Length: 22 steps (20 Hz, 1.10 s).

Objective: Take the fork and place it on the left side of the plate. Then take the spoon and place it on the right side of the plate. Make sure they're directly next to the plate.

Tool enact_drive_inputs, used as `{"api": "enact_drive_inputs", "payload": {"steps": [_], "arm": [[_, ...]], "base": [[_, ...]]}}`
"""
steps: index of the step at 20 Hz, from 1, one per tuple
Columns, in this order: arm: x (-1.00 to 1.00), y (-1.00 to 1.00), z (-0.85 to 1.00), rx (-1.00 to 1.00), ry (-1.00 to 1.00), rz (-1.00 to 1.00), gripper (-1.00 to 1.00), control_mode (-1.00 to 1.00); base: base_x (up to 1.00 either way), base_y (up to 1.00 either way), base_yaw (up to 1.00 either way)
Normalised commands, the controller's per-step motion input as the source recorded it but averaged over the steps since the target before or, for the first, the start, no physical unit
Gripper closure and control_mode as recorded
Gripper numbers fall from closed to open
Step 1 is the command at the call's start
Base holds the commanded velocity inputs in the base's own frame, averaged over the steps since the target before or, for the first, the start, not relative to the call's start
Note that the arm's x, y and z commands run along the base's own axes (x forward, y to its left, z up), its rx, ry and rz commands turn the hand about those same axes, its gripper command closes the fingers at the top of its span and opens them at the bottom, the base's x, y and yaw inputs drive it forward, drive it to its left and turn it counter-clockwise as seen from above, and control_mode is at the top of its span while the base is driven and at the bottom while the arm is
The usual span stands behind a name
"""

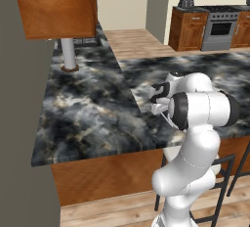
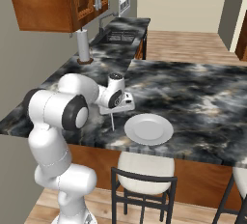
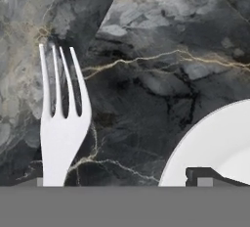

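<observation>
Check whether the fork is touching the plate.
Apart. The hand view shows dark counter between the fork and the plate rim.

The table (image 2: 202, 97) is a dark marbled stone slab, black and grey with pale gold veins, running in an L from the sink corner out to the near edge. On it lies the plate (image 2: 149, 129), round and white, close to the near edge. Just beside the plate lies the fork (image 3: 61, 123), flat on the stone with its tines pointing away from the near edge, a narrow strip of bare marble between the two. A white roll (image 2: 83, 47) on a brown base stands farther back.
</observation>
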Motion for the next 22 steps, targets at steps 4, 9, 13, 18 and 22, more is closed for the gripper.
{"api": "enact_drive_inputs", "payload": {"steps": [4, 9, 13, 18, 22], "arm": [[-0.08, -0.1, -0.31, 0.0, -0.03, 0.0, -1.0, -1.0], [0.17, 0.0, -0.31, 0.0, -0.12, 0.01, -1.0, -1.0], [0.23, 0.01, 0.0, 0.0, -0.06, 0.21, -1.0, -1.0], [0.26, 0.0, -0.03, 0.0, -0.1, 0.29, -1.0, -1.0], [0.21, 0.0, -0.1, 0.0, -0.21, 0.29, -1.0, -1.0]], "base": [[0.0, 0.0, 0.0], [0.0, 0.0, 0.0], [0.0, 0.0, 0.0], [0.0, 0.0, 0.0], [0.0, 0.0, 0.0]]}}
